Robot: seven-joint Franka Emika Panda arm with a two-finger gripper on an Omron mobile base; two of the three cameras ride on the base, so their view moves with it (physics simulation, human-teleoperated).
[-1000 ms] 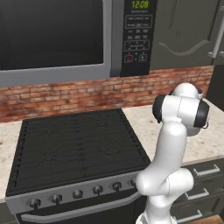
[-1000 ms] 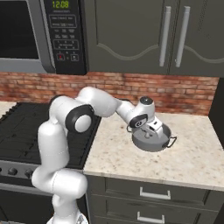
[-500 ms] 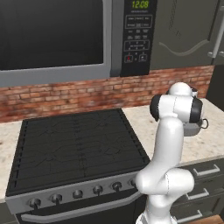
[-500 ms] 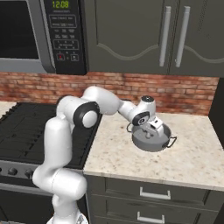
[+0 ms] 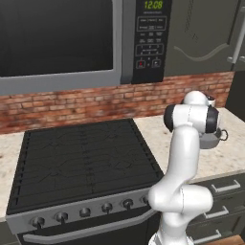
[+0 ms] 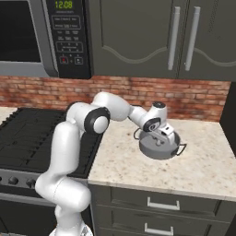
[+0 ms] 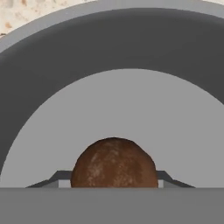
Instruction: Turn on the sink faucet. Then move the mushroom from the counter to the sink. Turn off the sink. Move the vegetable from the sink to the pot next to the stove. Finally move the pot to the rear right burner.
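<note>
One mushroom (image 7: 113,162), brown and round, sits at 6 o'clock in the hand view, between the two dark finger tips (image 7: 51,179) that flank it at either side; the jaws stand part-way apart around it, though whether they press on it or merely bracket it I cannot tell. Behind the mushroom lies the pale grey floor of the pot (image 7: 131,52), with the dark inner wall curving across from 9 to 3 o'clock and a sliver of speckled tabletop (image 7: 26,15) at 11 o'clock.

From the right base view the gripper (image 6: 162,137) reaches down into the pot (image 6: 159,150), which rests on the tabletop (image 6: 138,170) just right of the stove (image 6: 23,133); one dark handle juts out at 3 o'clock, another at 9 o'clock. From the left base view the arm's elbow hides most of the pot (image 5: 210,139), its handle peeking out at 3 o'clock; the stove (image 5: 81,158) lies at 9 o'clock of the arm, burners bare; a microwave (image 5: 72,38) hangs above, over the brick backsplash (image 5: 72,103).
</note>
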